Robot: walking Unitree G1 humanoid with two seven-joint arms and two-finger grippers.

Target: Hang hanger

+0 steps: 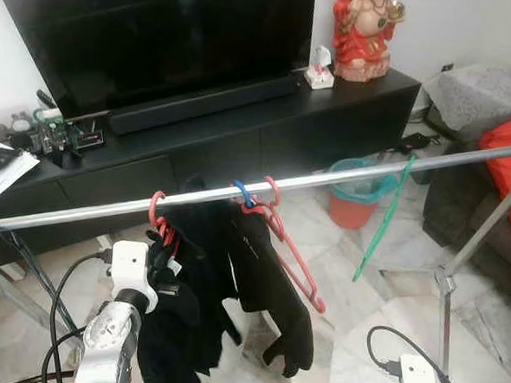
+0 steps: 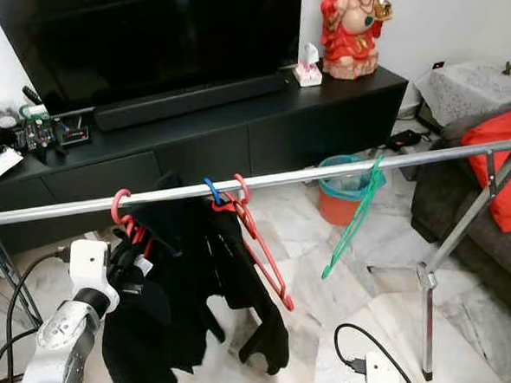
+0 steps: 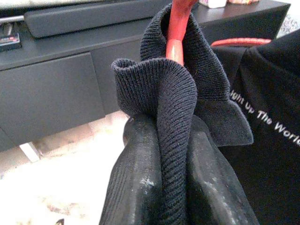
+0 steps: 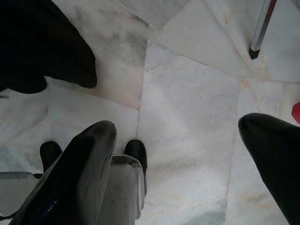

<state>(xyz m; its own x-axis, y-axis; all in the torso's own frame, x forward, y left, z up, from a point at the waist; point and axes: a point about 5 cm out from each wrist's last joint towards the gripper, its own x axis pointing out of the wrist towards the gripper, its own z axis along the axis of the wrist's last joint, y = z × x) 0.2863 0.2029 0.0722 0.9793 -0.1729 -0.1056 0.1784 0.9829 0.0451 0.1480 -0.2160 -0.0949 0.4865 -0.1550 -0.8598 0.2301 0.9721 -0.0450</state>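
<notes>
Nearest me, my right gripper [image 4: 187, 154] hangs idle low over the marble floor [image 4: 187, 93], fingers spread wide with nothing between them. Up on the left, my left gripper [image 3: 173, 187] is pinched shut on the ribbed collar [image 3: 164, 93] of a black garment [image 1: 173, 327], and the neck of a red hanger [image 3: 176, 28] rises out of that collar just beyond the fingertips. In the head views that hanger's hook [image 1: 156, 206] is already over the silver rail [image 1: 341, 178], left of middle, with the garment drooping below it. Just to its right a second black garment [image 1: 265, 278] hangs from a blue hook beside a bare red hanger, and further right a green hanger [image 1: 383, 218] dangles bare and tilted. Beyond the rail are a teal bin [image 1: 359, 189], the dark TV cabinet [image 1: 234, 132] and a red statue [image 1: 362, 24]. I judge the hang nearly done; what remains is letting go cleanly. The risk, as I see it, is the collar staying snagged on my fingers as I draw back, which could tug the hook off the rail or slide it into the neighbouring hanger. The garment also looks bunched to one side, so it could slip off the hanger once released.
</notes>
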